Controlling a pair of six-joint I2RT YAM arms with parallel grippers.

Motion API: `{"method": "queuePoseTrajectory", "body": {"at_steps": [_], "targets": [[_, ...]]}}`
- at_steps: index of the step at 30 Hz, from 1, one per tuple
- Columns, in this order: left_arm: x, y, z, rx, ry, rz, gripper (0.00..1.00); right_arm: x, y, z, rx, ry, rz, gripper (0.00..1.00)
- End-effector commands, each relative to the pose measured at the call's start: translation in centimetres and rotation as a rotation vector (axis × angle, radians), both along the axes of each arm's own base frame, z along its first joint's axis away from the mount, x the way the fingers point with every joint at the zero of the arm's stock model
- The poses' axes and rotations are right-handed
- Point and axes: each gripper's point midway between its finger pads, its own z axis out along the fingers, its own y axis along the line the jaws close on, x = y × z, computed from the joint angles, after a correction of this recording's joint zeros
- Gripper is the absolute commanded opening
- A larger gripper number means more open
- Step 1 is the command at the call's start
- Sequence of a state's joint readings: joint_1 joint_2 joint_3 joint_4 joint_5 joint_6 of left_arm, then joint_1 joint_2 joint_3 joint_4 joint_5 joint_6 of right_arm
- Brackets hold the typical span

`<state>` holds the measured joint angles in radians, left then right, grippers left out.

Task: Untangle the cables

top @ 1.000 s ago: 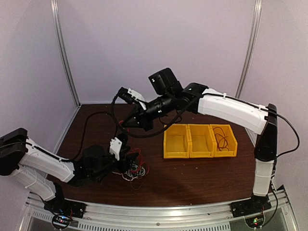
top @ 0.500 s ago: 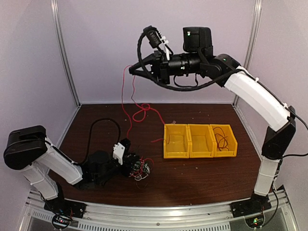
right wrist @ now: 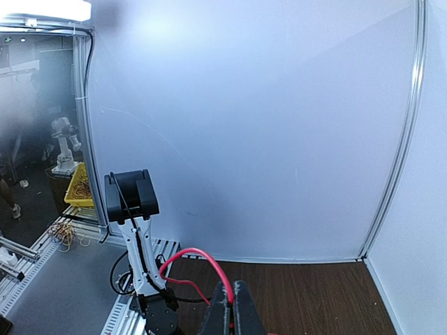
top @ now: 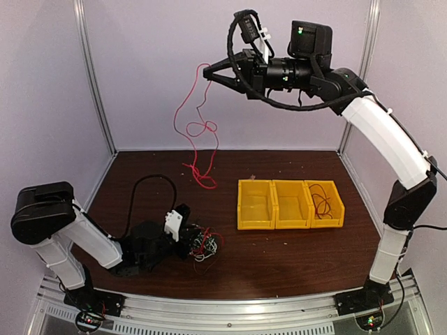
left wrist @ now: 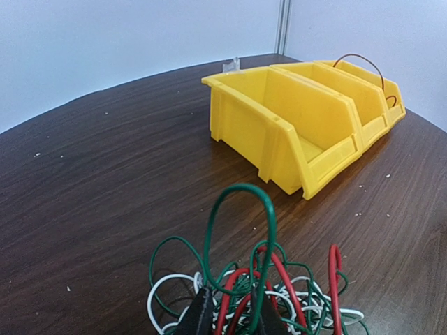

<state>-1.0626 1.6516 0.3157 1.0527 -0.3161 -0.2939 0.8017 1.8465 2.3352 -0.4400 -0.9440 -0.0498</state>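
Note:
The cables are a tangle of red, white and green wires (top: 204, 244) on the brown table near the front left. My left gripper (top: 187, 241) lies low against the tangle's left side. In the left wrist view its fingers (left wrist: 199, 314) are closed in on red and green strands of the bundle (left wrist: 279, 293), and a tall green loop (left wrist: 269, 209) stands up ahead. My right gripper (top: 207, 72) is high above the back of the table, shut on one long red wire (top: 200, 174). That wire hangs down in loops, apart from the tangle. The right wrist view shows the red wire (right wrist: 202, 255) pinched between the jaws of my right gripper (right wrist: 232, 303).
Three yellow bins (top: 256, 204) stand side by side right of centre; the rightmost bin (top: 336, 206) holds a dark red wire (top: 321, 199). The left arm's thick black cable (top: 143, 183) arcs over the table behind the tangle. White walls enclose the back and sides.
My right arm has swung up and to the right with the red wire, which now hangs apart from the tangle. My left gripper has closed in on the bundle.

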Motion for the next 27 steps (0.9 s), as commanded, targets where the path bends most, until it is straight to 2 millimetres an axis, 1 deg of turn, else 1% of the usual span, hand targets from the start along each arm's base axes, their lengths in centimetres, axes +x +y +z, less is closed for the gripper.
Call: {"method": "queuePoseTrajectory", "body": {"at_steps": [1, 2, 5, 9, 10, 13, 14, 16, 18, 19, 21, 24, 27], "targets": [[0.0, 0.2, 1.3, -0.04, -0.012, 0.02, 0.21, -0.3, -0.8, -0.8, -0.021, 0.002, -0.005, 0.0], [0.0, 0.3, 1.9, -0.05, -0.017, 0.024, 0.21, -0.2, -0.7, -1.3, -0.031, 0.004, -0.012, 0.0], [0.1, 0.9, 2.9, -0.048, -0.026, 0.042, 0.21, 0.3, -0.9, -2.6, -0.06, 0.004, -0.041, 0.0], [0.3, 2.4, 3.8, -0.011, -0.042, 0.089, 0.22, 0.9, -1.4, -3.7, -0.083, 0.02, -0.074, 0.0], [0.3, 2.7, 4.0, 0.001, -0.042, 0.1, 0.26, 0.9, -1.5, -3.8, -0.085, 0.022, -0.078, 0.0], [0.3, 3.0, 5.2, 0.027, -0.024, 0.115, 0.54, 1.0, -1.7, -3.8, -0.087, 0.025, -0.091, 0.0], [0.4, 3.2, 5.6, 0.035, -0.012, 0.122, 0.62, 1.0, -1.8, -3.7, -0.084, 0.023, -0.094, 0.0], [0.2, 3.2, 6.5, 0.052, -0.005, 0.116, 0.7, 1.0, -2.0, -3.3, -0.078, 0.023, -0.098, 0.0], [-0.7, 2.8, 7.6, 0.061, -0.024, 0.049, 0.73, 1.2, -2.3, -2.9, -0.068, 0.023, -0.105, 0.0], [-1.6, 2.1, 8.4, 0.053, -0.034, -0.026, 0.74, 1.2, -2.4, -2.7, -0.064, 0.026, -0.107, 0.0], [-2.6, 1.4, 9.7, 0.049, -0.059, -0.097, 0.74, 1.3, -2.5, -2.5, -0.057, 0.033, -0.114, 0.0], [-3.6, 0.8, 12.9, -0.036, -0.128, -0.159, 0.71, 1.5, -2.4, -2.6, -0.055, 0.049, -0.116, 0.0], [-3.7, 0.4, 16.3, -0.153, -0.19, -0.159, 0.7, 1.7, -2.2, -3.3, -0.06, 0.067, -0.111, 0.0]]}}
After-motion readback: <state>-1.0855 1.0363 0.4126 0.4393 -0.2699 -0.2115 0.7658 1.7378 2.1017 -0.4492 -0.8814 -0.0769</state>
